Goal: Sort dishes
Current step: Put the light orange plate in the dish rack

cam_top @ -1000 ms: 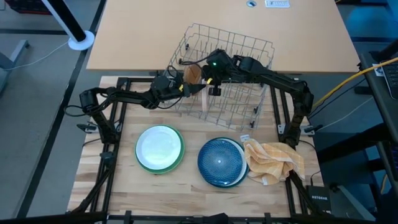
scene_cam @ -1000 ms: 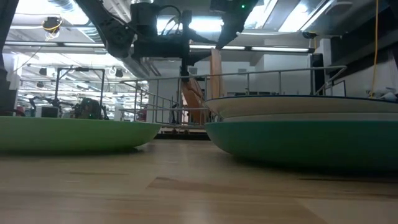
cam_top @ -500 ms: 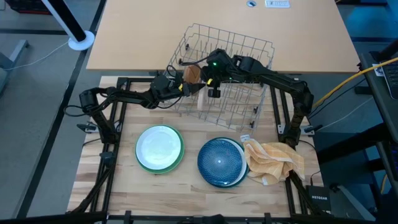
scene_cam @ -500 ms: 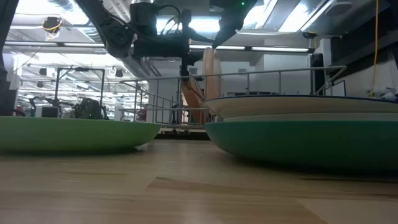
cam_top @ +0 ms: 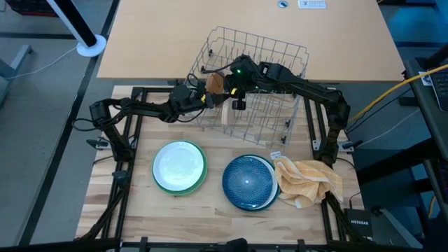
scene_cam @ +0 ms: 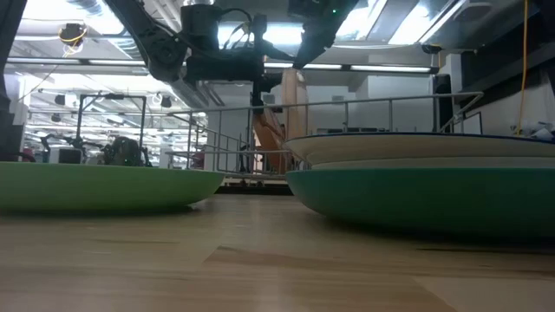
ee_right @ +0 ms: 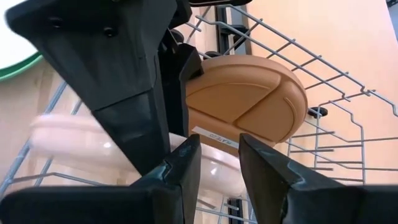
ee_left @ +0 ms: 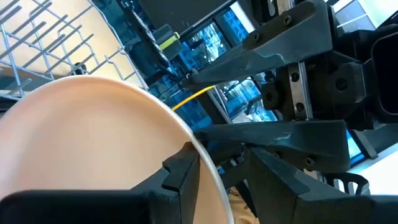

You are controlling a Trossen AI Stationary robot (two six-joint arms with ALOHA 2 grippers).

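Inside the wire rack: two small plates, two grippers.
A brown plate stands upright; both grippers pinch a paler tan plate on edge (both round, smooth). Near the table's front edge: white plate in a green plate, ridged blue plate beside a crumpled yellow cloth.

Brown plate and tan plate upright; others stacked flat.

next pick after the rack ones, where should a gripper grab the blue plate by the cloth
Take the blue plate by its rim on the side toward the green plate, coming from above: it lies flat on other plates, and the yellow cloth crowds its opposite edge.
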